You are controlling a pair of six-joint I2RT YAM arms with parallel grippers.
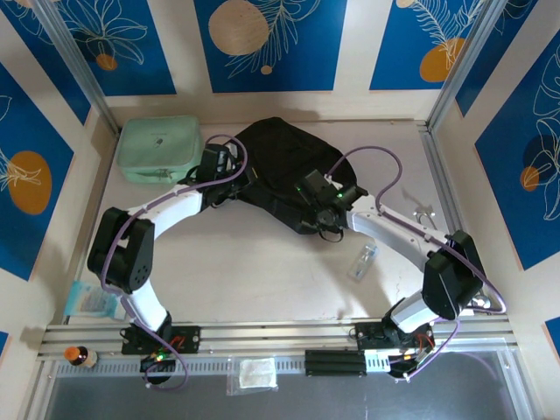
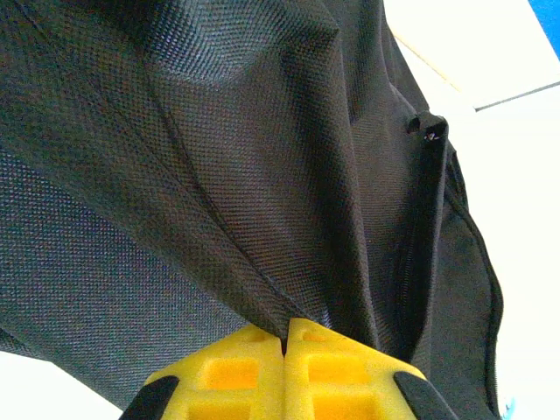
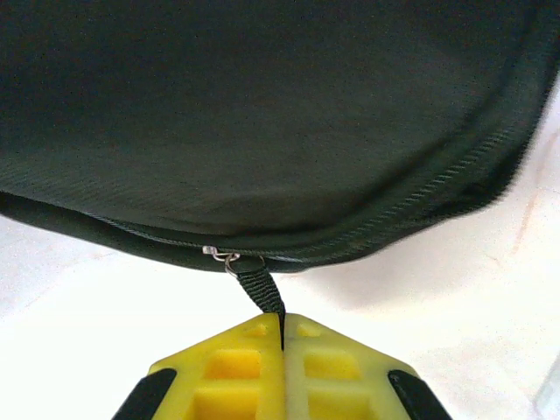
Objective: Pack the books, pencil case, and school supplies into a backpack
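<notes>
Resting on the white table (image 1: 262, 262), the black backpack (image 1: 280, 157) is pinched by the left gripper (image 2: 284, 337); right gripper (image 3: 282, 325) clamps its zip pull (image 3: 261, 289). Blue leaf-print panels (image 1: 131, 44) surround.

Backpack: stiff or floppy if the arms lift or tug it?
Likely floppy: the backpack fabric folds into creases where the left gripper pinches it. Probably sags rather than holds shape; it lies slumped on the table. Tugging the zipper tab in the right gripper may drag the whole bag.
</notes>
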